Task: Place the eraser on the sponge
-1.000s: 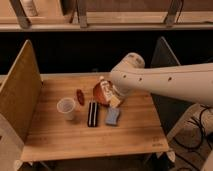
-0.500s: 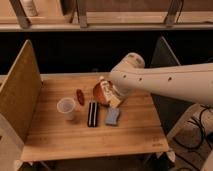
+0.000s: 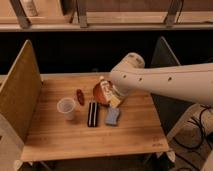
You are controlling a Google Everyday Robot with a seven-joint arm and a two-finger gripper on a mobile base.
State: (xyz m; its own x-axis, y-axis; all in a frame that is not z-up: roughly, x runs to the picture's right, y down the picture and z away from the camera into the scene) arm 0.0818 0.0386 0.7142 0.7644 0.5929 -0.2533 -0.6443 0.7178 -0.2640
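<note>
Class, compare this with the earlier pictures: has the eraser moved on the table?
No. The eraser lies in the same spot between the cup and the sponge. The gripper hangs over the orange dish.

End effector [image 3: 112, 98] hangs over orange dish [image 3: 98, 93] mid-counter [image 3: 131, 136], w/ eraser [image 3: 92, 113] lying just beside sponge [image 3: 112, 116] in front of it, cup [image 3: 66, 108] further left & dark red oblong [image 3: 80, 96] btwn cup & dish.

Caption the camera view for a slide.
Gripper at the round orange dish; long striped black eraser and flat blue-grey sponge lie side by side on the wooden table.
</note>
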